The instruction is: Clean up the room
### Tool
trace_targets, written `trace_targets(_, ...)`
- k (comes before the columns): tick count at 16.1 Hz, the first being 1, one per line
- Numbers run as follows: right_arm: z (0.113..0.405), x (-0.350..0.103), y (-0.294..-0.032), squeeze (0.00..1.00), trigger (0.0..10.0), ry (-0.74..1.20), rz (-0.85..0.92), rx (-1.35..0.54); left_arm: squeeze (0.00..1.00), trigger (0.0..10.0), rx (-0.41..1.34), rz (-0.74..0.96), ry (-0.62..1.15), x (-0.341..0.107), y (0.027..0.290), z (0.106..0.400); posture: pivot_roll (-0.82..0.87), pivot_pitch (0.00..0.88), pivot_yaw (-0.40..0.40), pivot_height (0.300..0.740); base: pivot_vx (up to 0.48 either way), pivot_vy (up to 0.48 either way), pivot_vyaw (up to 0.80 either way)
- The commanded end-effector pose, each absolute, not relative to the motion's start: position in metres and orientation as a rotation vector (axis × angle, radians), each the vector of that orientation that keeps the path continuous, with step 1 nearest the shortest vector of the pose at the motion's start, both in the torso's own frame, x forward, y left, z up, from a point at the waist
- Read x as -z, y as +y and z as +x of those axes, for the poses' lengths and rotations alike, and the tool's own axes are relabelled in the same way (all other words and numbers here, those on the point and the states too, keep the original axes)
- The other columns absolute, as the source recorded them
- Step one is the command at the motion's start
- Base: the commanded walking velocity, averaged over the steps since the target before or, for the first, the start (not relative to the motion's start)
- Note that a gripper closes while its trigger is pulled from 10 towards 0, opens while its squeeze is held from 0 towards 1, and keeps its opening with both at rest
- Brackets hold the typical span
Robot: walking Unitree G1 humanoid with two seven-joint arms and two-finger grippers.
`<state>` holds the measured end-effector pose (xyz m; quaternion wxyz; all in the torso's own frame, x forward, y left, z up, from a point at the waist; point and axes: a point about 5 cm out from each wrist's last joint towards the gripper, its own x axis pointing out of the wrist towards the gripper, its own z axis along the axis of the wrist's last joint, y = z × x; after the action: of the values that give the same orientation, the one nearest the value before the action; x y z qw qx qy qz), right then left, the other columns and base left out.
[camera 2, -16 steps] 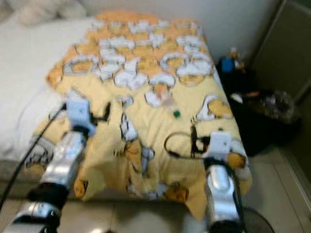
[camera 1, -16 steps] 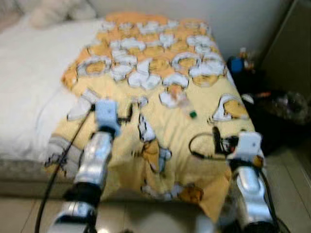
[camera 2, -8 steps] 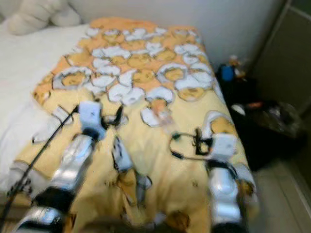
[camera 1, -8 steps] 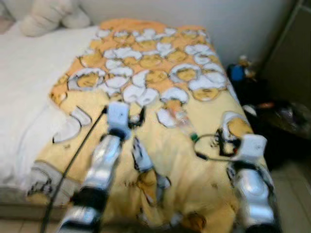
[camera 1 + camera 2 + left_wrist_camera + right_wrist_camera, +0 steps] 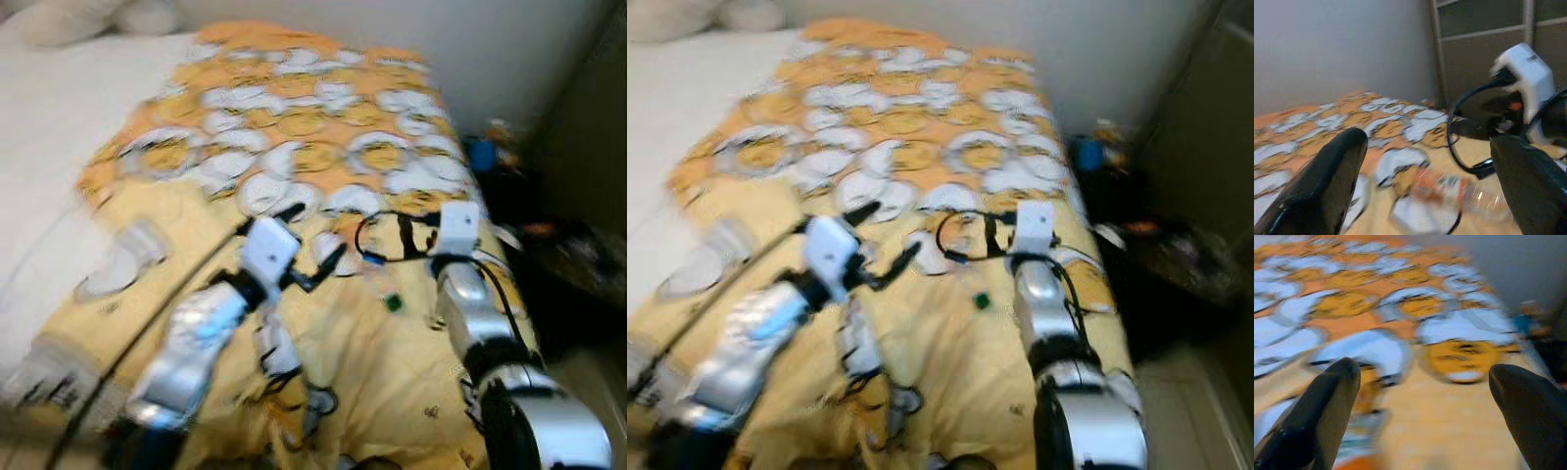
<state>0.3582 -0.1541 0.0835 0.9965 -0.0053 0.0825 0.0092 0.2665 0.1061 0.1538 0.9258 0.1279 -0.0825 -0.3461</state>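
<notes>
A clear plastic bottle [image 5: 375, 282] with a green cap [image 5: 393, 303] lies on the yellow and orange cartoon blanket [image 5: 294, 108] on the bed. My left gripper [image 5: 315, 240] hangs open just left of the bottle. In the left wrist view the bottle [image 5: 1464, 193], with an orange label, lies between and beyond the black fingers [image 5: 1327, 186]. My right gripper [image 5: 411, 233] hovers over the blanket just beyond the bottle on its right; its fingers [image 5: 1317, 416] stand wide apart, so it is open. Both hold nothing. All views are blurred.
A white sheet [image 5: 59, 108] covers the bed's left half, with pillows [image 5: 69, 18] at the far end. To the right of the bed, dark clutter [image 5: 568, 255] and a blue object [image 5: 480, 152] sit on the floor. Cupboard doors [image 5: 1484, 44] stand beyond.
The camera has come closer over the bed. Both arms have reached forward across the blanket and now flank the bottle; the left gripper has turned to the right.
</notes>
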Motion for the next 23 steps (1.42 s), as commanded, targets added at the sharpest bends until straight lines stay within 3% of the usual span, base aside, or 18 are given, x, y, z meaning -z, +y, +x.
trace_targets(1, 0.358, -0.076, -0.150, 0.00, 10.0, 0.232, -0.021, -0.032, 0.00, 10.0, 0.747, 0.240, -0.169, -0.162, 0.102, 0.258, 0.35, 0.082, -0.065, 0.740, 0.000, 0.000, 0.00)
trace_targets(3, 0.358, -0.067, -0.141, 0.00, 10.0, 0.340, -0.027, -0.052, 0.00, 10.0, 0.924, 0.265, -0.176, -0.184, 0.092, 0.231, 0.41, 0.146, -0.076, 0.740, 0.000, 0.000, 0.00)
trace_targets(6, 0.360, -0.070, -0.144, 0.00, 10.0, 0.328, -0.039, -0.010, 0.00, 10.0, 0.894, 0.266, -0.192, -0.209, 0.101, 0.229, 0.43, 0.178, -0.076, 0.740, 0.000, 0.000, 0.00)
trace_targets(11, 0.370, -0.090, -0.162, 0.00, 10.0, 0.232, -0.047, 0.082, 0.00, 10.0, 0.871, 0.265, -0.105, -0.200, 0.105, 0.218, 0.41, 0.191, -0.073, 0.740, 0.000, 0.000, 0.00)
trace_targets(14, 0.360, -0.070, -0.173, 0.00, 10.0, 0.363, 0.085, 0.117, 0.00, 10.0, 1.093, 0.193, 0.019, -0.189, 0.083, 0.192, 0.40, 0.200, -0.071, 0.740, 0.000, 0.000, 0.00)
trace_targets(20, 0.339, -0.036, -0.171, 0.00, 10.0, 0.576, 0.118, 0.087, 0.00, 10.0, 1.070, 0.154, 0.050, -0.193, 0.078, 0.197, 0.41, 0.192, -0.074, 0.740, 0.000, 0.000, 0.00)
trace_targets(21, 0.335, -0.031, -0.175, 0.00, 0.5, 0.605, 0.127, 0.105, 0.00, 10.0, 1.065, 0.157, 0.057, -0.193, 0.079, 0.200, 0.40, 0.182, -0.073, 0.740, 0.000, 0.000, 0.00)
trace_targets(23, 0.333, -0.029, -0.178, 0.00, 0.0, 0.621, 0.197, 0.128, 0.00, 10.0, 1.065, 0.167, 0.069, -0.191, 0.080, 0.206, 0.38, 0.153, -0.068, 0.740, 0.000, 0.000, 0.00)
